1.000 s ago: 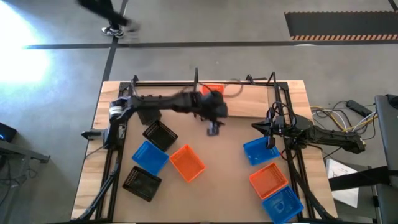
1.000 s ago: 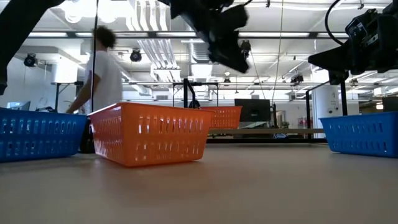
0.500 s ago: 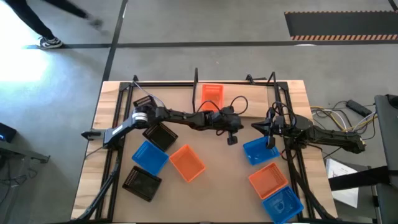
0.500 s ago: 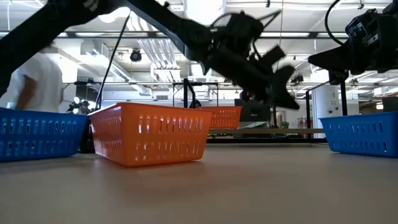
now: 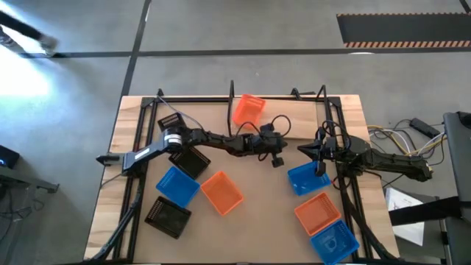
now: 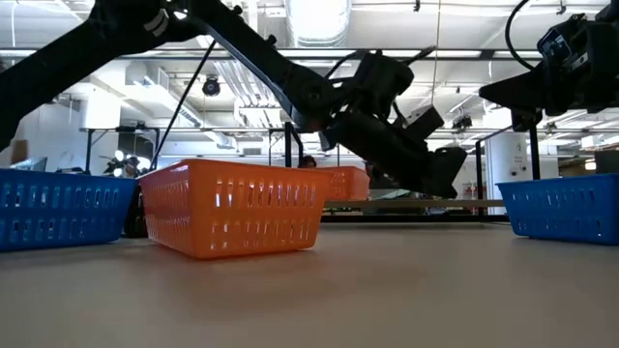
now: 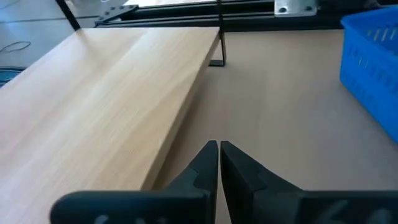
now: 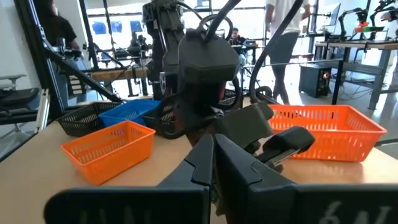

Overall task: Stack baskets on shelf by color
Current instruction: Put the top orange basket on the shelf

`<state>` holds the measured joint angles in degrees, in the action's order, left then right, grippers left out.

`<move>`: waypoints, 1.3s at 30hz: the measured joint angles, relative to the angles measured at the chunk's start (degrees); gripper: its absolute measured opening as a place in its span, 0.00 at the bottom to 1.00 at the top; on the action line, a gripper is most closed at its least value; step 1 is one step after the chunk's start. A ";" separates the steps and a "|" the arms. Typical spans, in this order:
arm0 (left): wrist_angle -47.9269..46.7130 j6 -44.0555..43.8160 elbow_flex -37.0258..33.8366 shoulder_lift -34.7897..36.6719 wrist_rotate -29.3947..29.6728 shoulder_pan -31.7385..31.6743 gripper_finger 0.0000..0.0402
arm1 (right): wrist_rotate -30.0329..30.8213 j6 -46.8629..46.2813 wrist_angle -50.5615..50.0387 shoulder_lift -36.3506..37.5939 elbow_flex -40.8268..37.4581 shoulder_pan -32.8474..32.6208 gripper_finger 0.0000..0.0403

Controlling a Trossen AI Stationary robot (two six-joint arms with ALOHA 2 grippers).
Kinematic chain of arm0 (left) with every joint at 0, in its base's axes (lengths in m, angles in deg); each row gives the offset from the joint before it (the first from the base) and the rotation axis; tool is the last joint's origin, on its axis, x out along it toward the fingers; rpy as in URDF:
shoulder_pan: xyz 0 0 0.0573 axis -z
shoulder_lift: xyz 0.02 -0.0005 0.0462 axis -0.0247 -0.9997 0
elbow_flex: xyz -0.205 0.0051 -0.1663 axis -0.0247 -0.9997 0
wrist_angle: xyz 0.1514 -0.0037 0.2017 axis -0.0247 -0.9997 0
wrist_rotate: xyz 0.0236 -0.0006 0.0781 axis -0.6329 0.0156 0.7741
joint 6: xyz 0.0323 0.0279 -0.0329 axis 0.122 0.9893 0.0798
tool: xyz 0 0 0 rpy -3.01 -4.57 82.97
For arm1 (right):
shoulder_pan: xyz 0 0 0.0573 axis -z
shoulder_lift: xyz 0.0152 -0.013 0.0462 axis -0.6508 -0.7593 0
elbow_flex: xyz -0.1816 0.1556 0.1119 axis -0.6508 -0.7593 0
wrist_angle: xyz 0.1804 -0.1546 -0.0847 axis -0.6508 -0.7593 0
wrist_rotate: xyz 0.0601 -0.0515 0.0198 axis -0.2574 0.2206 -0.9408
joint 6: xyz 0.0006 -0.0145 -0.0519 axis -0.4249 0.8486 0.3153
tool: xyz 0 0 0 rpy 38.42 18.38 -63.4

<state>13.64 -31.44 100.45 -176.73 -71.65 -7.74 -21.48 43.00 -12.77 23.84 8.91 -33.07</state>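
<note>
Fingers pressed together, left gripper beside shelf, blue basket near.

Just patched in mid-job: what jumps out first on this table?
The left arm stretches across the middle of the table, its pincer shut and empty just in front of the wooden shelf. One orange basket sits tilted on the shelf at the back. The right pincer, also shut, hangs over a blue basket at the right, with more orange, blue and black baskets scattered on both sides.
</note>
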 joint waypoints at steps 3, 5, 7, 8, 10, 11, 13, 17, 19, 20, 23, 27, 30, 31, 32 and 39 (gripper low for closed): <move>-0.03 0.02 0.00 0.96 0.04 1.31 0.00 | -0.02 0.00 0.00 0.00 -0.02 0.00 0.02; -0.05 0.17 -0.02 2.66 -0.11 2.39 0.00 | -0.02 0.00 -0.01 0.00 0.00 0.00 0.02; -0.56 0.21 -0.02 5.12 -0.17 3.30 0.00 | -0.02 0.00 0.00 0.00 -0.01 0.01 0.02; -1.01 0.21 -0.01 6.19 -0.16 3.69 0.00 | -0.01 0.00 0.00 -0.01 0.00 0.00 0.02; -4.11 0.26 0.00 9.16 -0.17 4.30 0.00 | -0.02 0.00 0.00 -0.02 -0.02 0.00 0.02; -6.15 0.50 0.00 10.49 -0.16 4.49 0.00 | -0.02 0.00 -0.02 -0.04 0.00 0.00 0.02; -12.51 0.72 0.00 14.00 -0.16 4.54 0.00 | -0.04 0.00 -0.02 -0.02 -0.01 0.00 0.02; -26.66 3.54 0.02 20.30 0.62 3.04 0.00 | -0.02 0.00 0.00 -0.07 -0.02 0.00 0.02; -34.00 5.06 0.02 22.52 1.49 1.52 0.01 | -0.03 0.00 -0.02 -0.07 0.00 0.00 0.02; -37.16 5.66 0.02 23.25 1.49 0.76 0.01 | -0.01 0.00 -0.02 -0.07 -0.02 0.00 0.02; -44.74 7.26 0.00 24.71 1.40 -1.64 0.08 | 0.00 0.00 -0.02 -0.04 -0.01 0.00 0.02; -48.10 13.98 -0.31 24.52 1.17 -4.11 0.24 | -0.02 0.00 -0.02 -0.04 0.00 0.00 0.02; -48.72 18.92 -0.49 23.47 2.80 -4.84 0.36 | -0.02 0.00 -0.02 -0.04 -0.02 0.00 0.02; -48.65 20.03 -0.52 23.26 3.87 -4.90 0.39 | -0.02 0.00 -0.02 -0.03 -0.01 0.00 0.02; -48.60 21.20 -0.55 22.90 4.75 -4.95 0.42 | -0.02 0.00 0.00 -0.02 -0.02 0.00 0.02; -48.56 22.80 -1.76 21.94 7.38 -6.08 0.45 | -0.02 0.00 0.00 -0.04 0.00 0.00 0.02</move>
<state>-34.92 -8.64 98.69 -154.79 -64.27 -13.81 -21.50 43.00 -12.77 23.80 8.91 -33.07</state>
